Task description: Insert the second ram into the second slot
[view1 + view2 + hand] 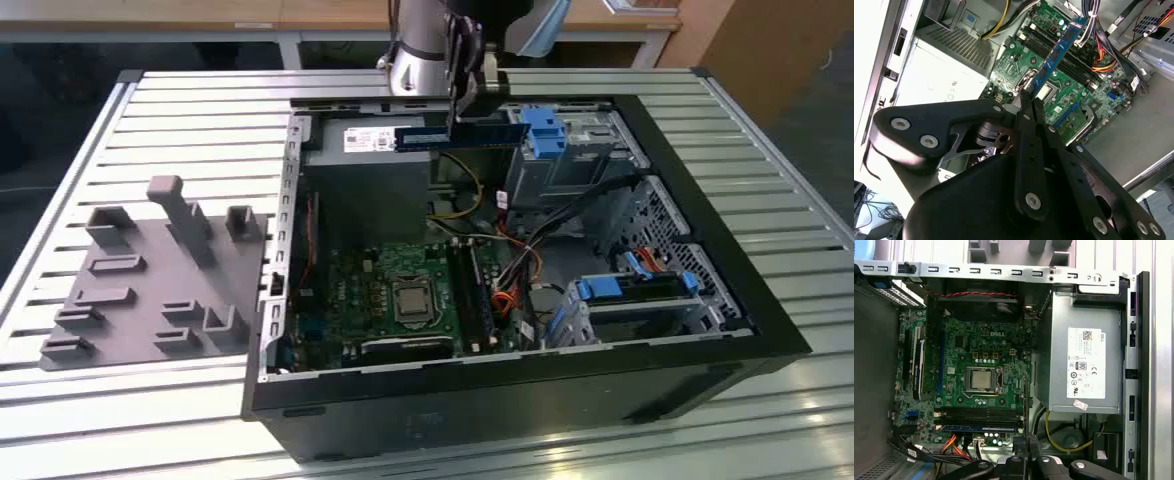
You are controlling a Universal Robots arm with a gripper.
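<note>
Beneath the black end effector (1027,97), pinched in its tips, the thin blue circuit-board ram stick (1060,47) hangs well above the green motherboard (1015,62).

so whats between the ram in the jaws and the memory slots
Only open air: in the second wrist view the second ram, clamped in the jaws, hangs over the black slots.

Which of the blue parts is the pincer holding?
The thin blue memory stick, clamped in the pincer high over the open case; the bulkier blue clips sit on the drive cages.
</note>
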